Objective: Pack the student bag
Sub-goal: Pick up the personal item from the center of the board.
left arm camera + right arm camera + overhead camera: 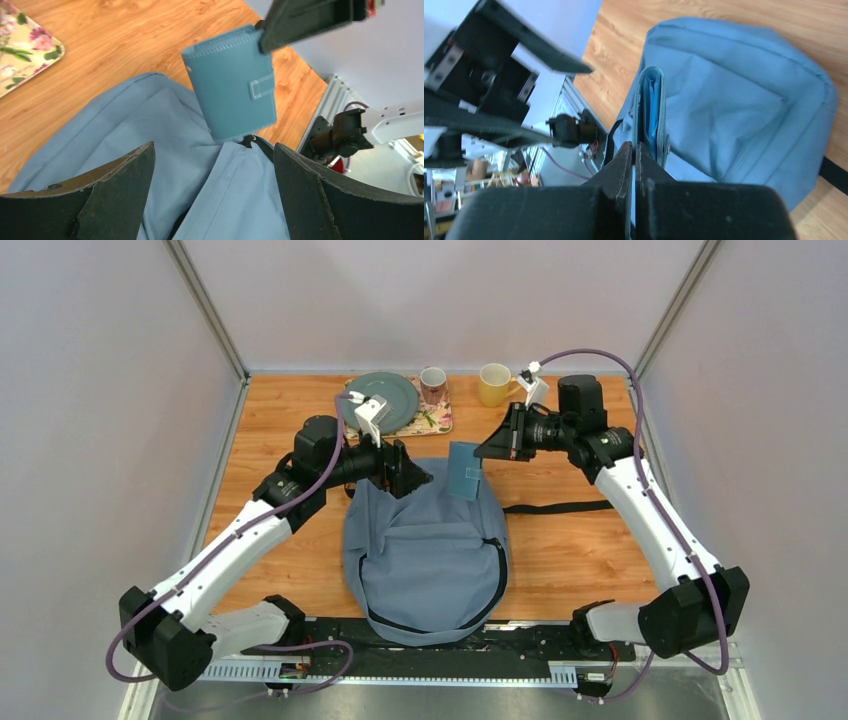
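The student bag, a large grey-blue backpack with black zipper trim, lies flat in the middle of the table with its top toward the far side. A small flat teal case hangs over the bag's top right, and my right gripper is shut on its upper edge. The right wrist view shows the case edge-on, pinched at my right gripper, with the bag below. My left gripper is open high above the bag's top left. In its view the fingers straddle bag fabric, with the case ahead.
At the back stand a green plate on a floral tray, a patterned mug and a yellow mug. A black strap trails right of the bag. White walls enclose the table on both sides.
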Controlling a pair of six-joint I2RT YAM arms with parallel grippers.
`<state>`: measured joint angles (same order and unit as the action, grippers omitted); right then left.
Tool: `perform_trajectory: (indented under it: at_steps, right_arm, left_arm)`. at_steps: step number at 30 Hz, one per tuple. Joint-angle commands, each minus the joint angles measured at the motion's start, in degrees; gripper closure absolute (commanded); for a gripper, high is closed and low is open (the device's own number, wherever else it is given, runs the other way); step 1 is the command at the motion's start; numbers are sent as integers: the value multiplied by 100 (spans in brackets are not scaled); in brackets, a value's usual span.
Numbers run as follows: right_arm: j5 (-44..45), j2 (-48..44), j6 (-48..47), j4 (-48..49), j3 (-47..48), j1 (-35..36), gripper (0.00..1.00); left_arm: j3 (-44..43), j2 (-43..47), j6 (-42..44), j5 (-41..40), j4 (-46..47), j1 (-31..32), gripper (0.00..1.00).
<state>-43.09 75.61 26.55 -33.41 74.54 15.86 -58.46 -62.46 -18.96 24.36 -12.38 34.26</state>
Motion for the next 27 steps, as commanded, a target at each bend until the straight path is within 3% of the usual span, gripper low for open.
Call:
perform_trajectory:
  at_steps: [1,6,21,24,25,27]
  right_arm:
    - [-533,-310,-544,-52,219,330,100]
    - [-1016,-451,-764,10,192,620,100]
    - [-1808,-434,-1204,54,245,1148,100]
    - [-1887,-267,-1380,-121,411,1174,100]
    - [-1870,-214,-1432,-166,473,1174,100]
    - [-1826,-74,-1547,-332,639,1192,100]
  left_arm:
    - [237,-284,-571,1499,1201,-489,6]
    - [844,-399,-1373,2616,2906,-675,5]
    - [678,-1172,-2428,4373,4629,-684,7]
    - [678,-1260,-2569,4726,4736,-675,16]
    - [678,-1269,-2560,4797,4728,-675,27]
    - [660,-1269,-2525,4998,4614,-675,40]
